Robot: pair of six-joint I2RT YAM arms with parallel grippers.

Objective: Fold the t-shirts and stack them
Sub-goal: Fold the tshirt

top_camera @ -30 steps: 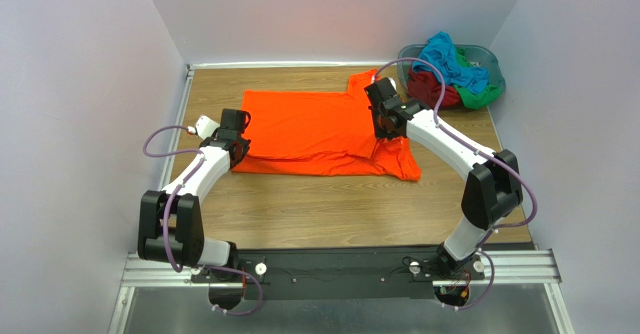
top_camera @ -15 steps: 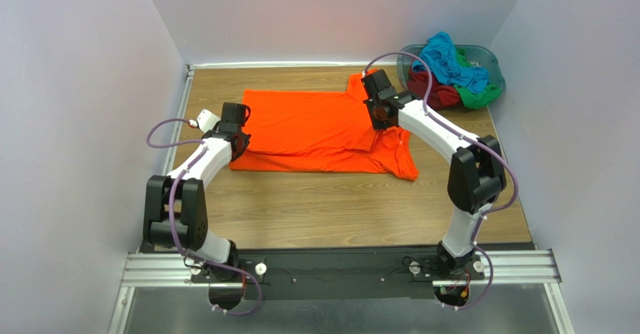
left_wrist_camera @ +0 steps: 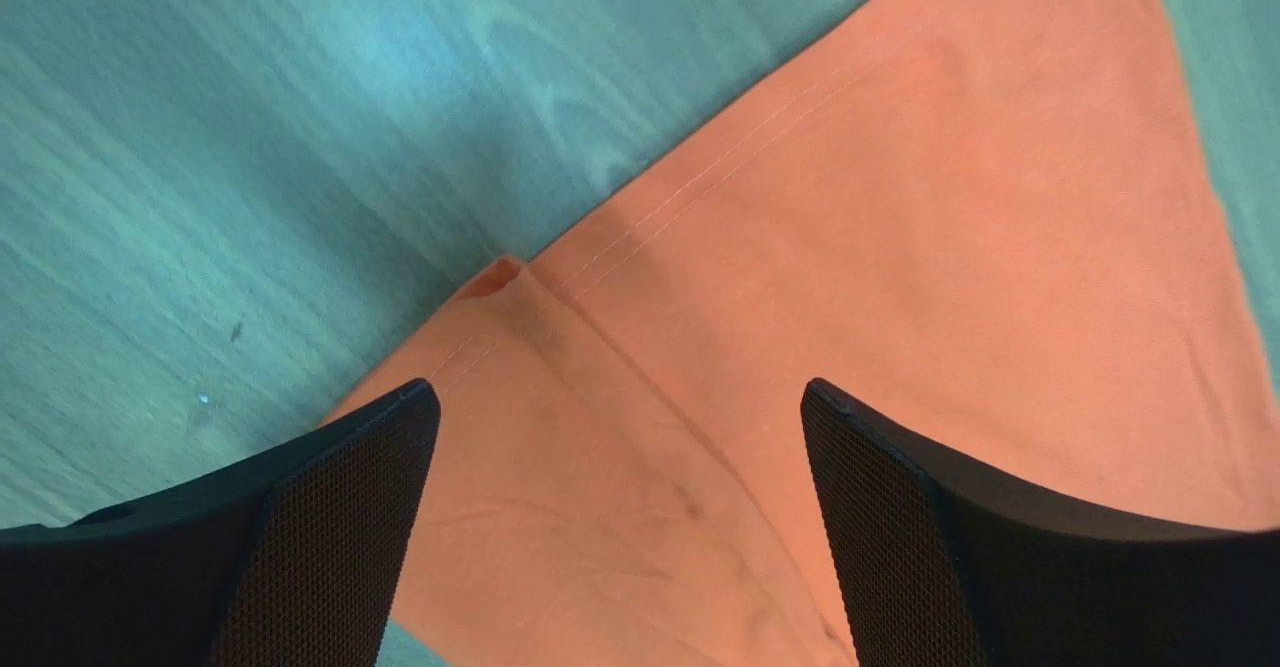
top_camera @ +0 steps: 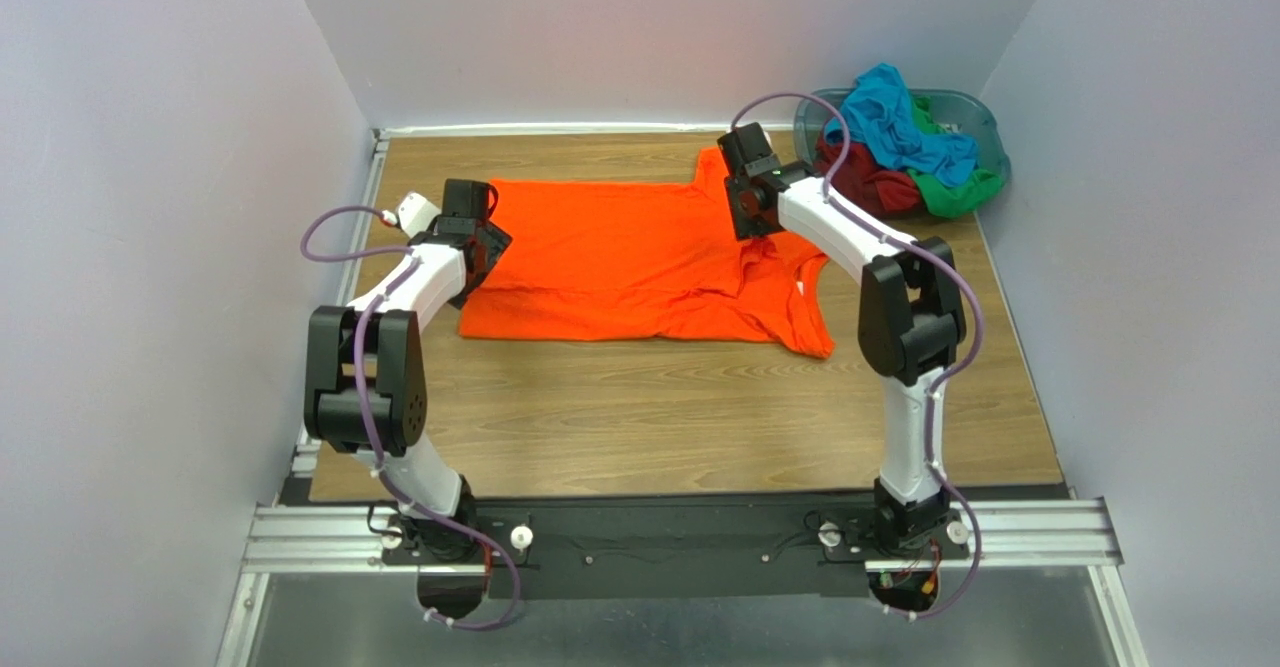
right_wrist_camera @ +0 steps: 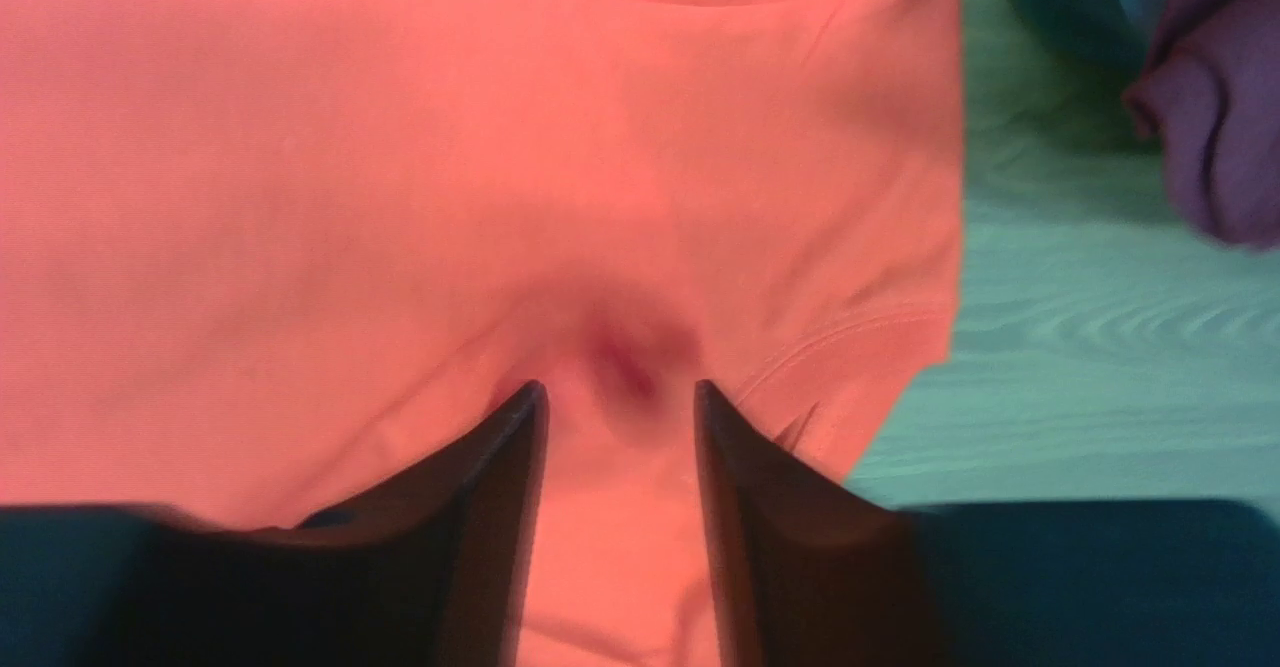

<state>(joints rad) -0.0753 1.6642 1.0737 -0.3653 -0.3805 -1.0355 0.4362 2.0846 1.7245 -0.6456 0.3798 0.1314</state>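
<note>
Hem of orange t-shirt (left_wrist_camera: 902, 247) under wide left gripper (left_wrist_camera: 619, 385); right gripper (right_wrist_camera: 618, 387) narrow, blurred.

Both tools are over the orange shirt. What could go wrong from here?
1. The right tool hangs open close above a puckered spot on the shirt; cloth could catch on a finger and lift, spoiling the fold.
2. The sleeve lies rumpled past the folded edge, so the next fold may come out crooked.
3. The left tool stands open over the shirt's corner; closing there might grab only one layer.
</note>
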